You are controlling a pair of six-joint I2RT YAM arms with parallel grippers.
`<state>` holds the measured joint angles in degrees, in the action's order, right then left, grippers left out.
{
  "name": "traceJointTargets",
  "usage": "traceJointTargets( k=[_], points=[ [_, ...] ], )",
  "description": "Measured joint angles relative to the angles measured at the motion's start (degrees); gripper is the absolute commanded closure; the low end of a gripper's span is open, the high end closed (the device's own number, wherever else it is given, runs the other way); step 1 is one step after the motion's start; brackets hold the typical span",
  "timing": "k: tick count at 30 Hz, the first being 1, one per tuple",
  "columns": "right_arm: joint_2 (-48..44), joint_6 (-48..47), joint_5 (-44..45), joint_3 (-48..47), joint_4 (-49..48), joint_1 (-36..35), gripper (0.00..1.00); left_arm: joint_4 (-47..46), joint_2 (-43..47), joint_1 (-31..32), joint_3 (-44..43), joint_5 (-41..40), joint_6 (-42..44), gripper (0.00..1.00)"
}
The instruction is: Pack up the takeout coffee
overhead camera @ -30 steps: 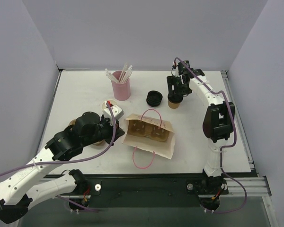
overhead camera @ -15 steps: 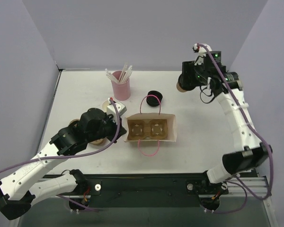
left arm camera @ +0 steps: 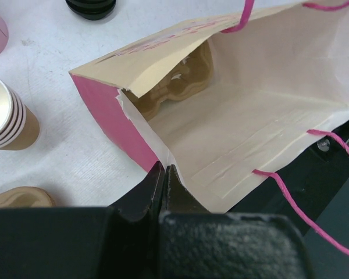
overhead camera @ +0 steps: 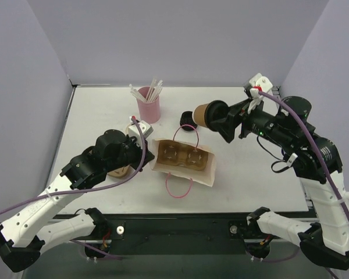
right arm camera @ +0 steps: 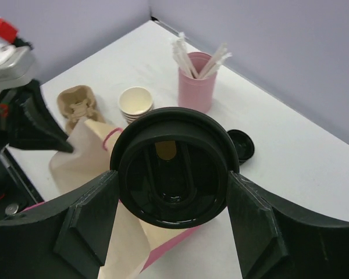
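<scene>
1. Left of centre in the top view, the left gripper [overhead camera: 144, 152] is fully closed. Its wrist view shows it pinching the left rim of the paper bag [overhead camera: 189, 174], which holds the mouth open.
2. At centre frame, the bag stands on the worktop [overhead camera: 250, 174] with its mouth facing up. A cup carrier [overhead camera: 183, 155] sits inside at the bottom, and both pockets that can be seen look empty. The bag seems ready to receive the cup.
3. Just right of centre and higher in the frame, the takeout coffee [overhead camera: 200, 115] is off the worktop and tipped on its side. Its brown base points left, and it hangs over the bag's far edge by the pink handle [overhead camera: 185, 129]. It is not inside the bag.
4. Right of that, the right gripper [overhead camera: 216, 116] has its jaws spread wide and clamped around the cup's lidded end. In its wrist view the black lid [right arm camera: 173, 168] fills the space between the fingers.
5. Progress, as a judgement:
   - Done: the coffee has been picked up and brought to the bag, and the bag is held open.
   - Left: turn the cup upright, lower it into a carrier pocket, let go, and release the bag rim.
   - The task looks a little past halfway.
</scene>
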<state>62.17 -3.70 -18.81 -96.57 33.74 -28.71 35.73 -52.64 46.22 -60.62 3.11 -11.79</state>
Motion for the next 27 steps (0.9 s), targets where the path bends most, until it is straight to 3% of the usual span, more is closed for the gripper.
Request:
traceJointTargets(
  k=[9, 20, 27],
  points=[
    [-6.08, -2.71, -2.58, 5.75, -2.05, -10.12, 0.58, -2.25, -1.29, -3.48, 0.09, 3.30, 1.11, 1.00],
    [0.70, -5.92, 2.89, -2.60, -3.43, -20.06, 0.58, -2.54, -2.25, -3.96, -0.09, 4.90, 1.60, 1.00],
    [1.53, -8.11, 3.61, -2.10, -3.13, -23.65, 0.57, -2.73, -3.10, -4.00, -0.22, 5.97, 1.46, 1.00]
  ],
)
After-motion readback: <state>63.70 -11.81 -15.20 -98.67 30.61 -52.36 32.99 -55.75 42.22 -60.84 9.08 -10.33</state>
